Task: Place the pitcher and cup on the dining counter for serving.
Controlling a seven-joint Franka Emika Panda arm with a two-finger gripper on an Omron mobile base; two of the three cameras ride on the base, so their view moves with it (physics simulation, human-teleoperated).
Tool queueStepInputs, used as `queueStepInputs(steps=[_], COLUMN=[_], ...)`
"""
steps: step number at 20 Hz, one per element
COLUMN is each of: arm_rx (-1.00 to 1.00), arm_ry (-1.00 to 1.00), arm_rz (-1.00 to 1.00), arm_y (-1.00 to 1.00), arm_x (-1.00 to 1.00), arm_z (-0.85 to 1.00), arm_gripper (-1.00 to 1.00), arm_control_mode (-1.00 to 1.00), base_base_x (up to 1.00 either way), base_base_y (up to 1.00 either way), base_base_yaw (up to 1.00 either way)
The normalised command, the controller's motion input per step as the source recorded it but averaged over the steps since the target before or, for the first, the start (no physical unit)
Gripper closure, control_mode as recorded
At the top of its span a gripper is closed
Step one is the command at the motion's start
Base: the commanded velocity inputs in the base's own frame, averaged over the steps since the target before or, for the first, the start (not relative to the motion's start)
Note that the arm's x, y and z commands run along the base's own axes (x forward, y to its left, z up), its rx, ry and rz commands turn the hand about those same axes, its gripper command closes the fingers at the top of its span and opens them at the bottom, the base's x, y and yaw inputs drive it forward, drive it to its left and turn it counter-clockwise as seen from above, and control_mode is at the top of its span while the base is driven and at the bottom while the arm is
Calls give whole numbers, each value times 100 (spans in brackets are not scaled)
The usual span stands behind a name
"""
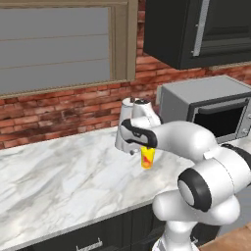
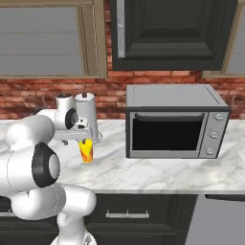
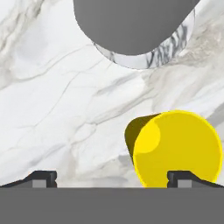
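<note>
The cup [image 1: 147, 158], tiny and bright yellow with a red-orange marking, stands upright on the marble counter [image 1: 59, 171] along the brick wall. My gripper [image 1: 143, 148] hangs just above it, pointing down. In the hand view I look into the cup [image 3: 177, 148] from above. It sits off to the right, under the right fingertip [image 3: 183, 177], not centred between the two. The gripper [image 3: 113, 178] is open, fingers wide apart, holding nothing. From the right base view the cup [image 2: 86, 151] shows below the hand [image 2: 86, 142]. The pitcher stands just behind the gripper.
A grey microwave [image 2: 174, 122] stands on the counter to the right of the cup. Dark cabinets [image 2: 172, 33] hang above it. The grey round pitcher with a marbled rim [image 3: 140, 30] stands beyond the cup. Bare marble stretches left [image 1: 49, 166] under the window.
</note>
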Motion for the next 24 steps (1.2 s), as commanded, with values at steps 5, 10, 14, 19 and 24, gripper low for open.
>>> queueStepInputs(steps=[5, 10, 14, 19, 24], arm_rx=[0, 0, 0, 0, 0], arm_ry=[1, 10, 10, 5, 0], arm_rz=[0, 0, 0, 0, 0], arm_y=[0, -1, 0, -3, -6], arm_x=[35, 10, -5, -3, -5], arm_z=[-21, -19, -34, -34, -33], arm_gripper=[-100, -100, -100, -100, 100], arm_control_mode=[-100, -100, -100, -100, -100], base_base_x=[0, 0, 0, 0, 0], base_base_y=[0, 0, 0, 0, 0], base_base_yaw=[0, 0, 0, 0, 0])
